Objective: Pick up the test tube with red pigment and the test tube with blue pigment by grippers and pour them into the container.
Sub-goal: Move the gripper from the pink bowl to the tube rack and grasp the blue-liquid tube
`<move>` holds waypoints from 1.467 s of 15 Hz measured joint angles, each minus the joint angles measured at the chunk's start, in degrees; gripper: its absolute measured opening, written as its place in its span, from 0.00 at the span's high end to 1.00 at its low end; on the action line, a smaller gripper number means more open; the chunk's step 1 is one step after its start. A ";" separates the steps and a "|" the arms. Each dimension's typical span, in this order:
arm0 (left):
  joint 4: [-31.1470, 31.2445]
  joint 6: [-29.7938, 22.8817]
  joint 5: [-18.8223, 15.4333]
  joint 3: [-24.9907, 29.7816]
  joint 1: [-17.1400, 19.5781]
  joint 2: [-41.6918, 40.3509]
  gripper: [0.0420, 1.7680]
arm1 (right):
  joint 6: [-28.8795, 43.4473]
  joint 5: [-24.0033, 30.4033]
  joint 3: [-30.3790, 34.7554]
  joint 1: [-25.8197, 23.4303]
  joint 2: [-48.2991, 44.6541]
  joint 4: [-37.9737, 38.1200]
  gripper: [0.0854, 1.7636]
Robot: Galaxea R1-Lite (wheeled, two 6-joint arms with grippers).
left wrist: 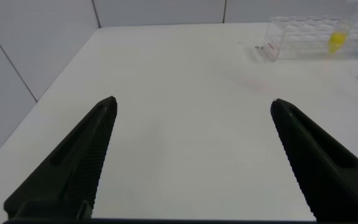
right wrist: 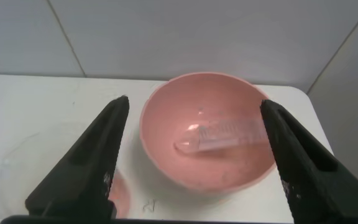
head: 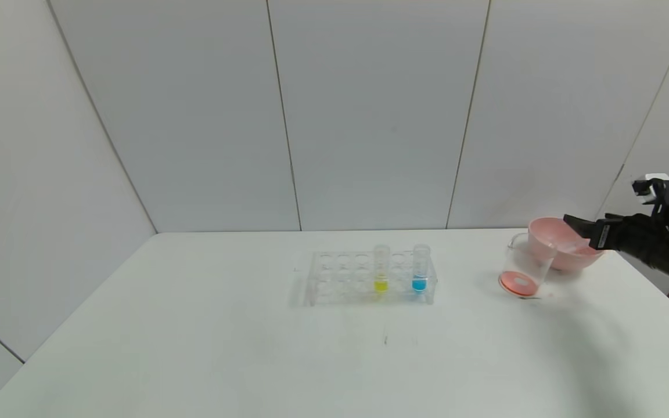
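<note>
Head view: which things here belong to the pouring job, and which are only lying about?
Belong to the job:
- test tube with blue pigment, upright in the rack
- container holding red liquid
- empty tube lying in the pink bowl
- right gripper, open over the bowl
- pink bowl

Lying about:
- yellow tube
- tube rack

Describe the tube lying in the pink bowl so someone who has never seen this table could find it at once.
At the table's far right corner sits the pink bowl, just behind the clear beaker with red liquid. Inside it, under the open right gripper, lies the emptied test tube. Unlike the blue tube and yellow tube upright in the rack, it lies on its side with no coloured liquid.
</note>
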 joint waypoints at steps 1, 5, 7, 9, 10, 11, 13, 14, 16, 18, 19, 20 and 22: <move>0.00 0.00 0.00 0.00 0.00 0.00 0.00 | 0.10 -0.66 4.92 0.63 -2.45 -2.27 0.13; 0.00 0.00 0.00 0.00 0.00 0.00 0.00 | 0.49 -13.30 22.36 11.24 -9.53 -12.97 0.09; 0.02 0.00 0.00 0.00 0.00 0.00 0.00 | 1.11 -20.72 27.72 19.83 -11.28 -17.35 0.08; 0.00 0.00 0.00 0.00 0.00 0.00 0.00 | 1.61 -28.01 30.93 29.04 -12.30 -19.69 0.07; 0.00 0.00 0.00 0.00 0.00 0.00 0.00 | 2.19 -31.60 31.67 33.63 -12.54 -20.15 0.06; 0.02 0.00 0.00 0.00 0.00 0.00 0.00 | 2.83 -34.80 31.89 37.77 -12.54 -20.39 0.06; 0.00 0.00 0.00 0.00 0.00 0.00 0.00 | 4.08 -41.70 30.46 45.19 -11.43 -20.70 0.05; 0.00 0.00 0.00 0.00 0.00 0.00 0.00 | 4.56 -44.22 28.96 47.86 -10.34 -20.77 0.05; 0.00 0.02 0.00 0.00 0.00 0.00 0.00 | 5.07 -47.45 24.56 52.03 -7.01 -20.81 0.05; 0.00 0.00 0.00 0.00 0.00 0.00 0.00 | 5.32 -49.40 20.29 53.35 -3.17 -20.81 0.04; 0.00 0.00 0.00 0.00 0.00 0.00 0.00 | 5.35 -50.26 18.16 53.48 -1.30 -20.77 0.04; 0.00 0.00 0.00 0.00 0.00 0.00 0.00 | 5.35 -50.76 16.20 53.48 0.71 -20.59 0.04; 0.00 0.00 0.00 0.00 0.00 0.00 0.00 | 5.32 -51.05 12.51 53.30 4.60 -20.37 0.04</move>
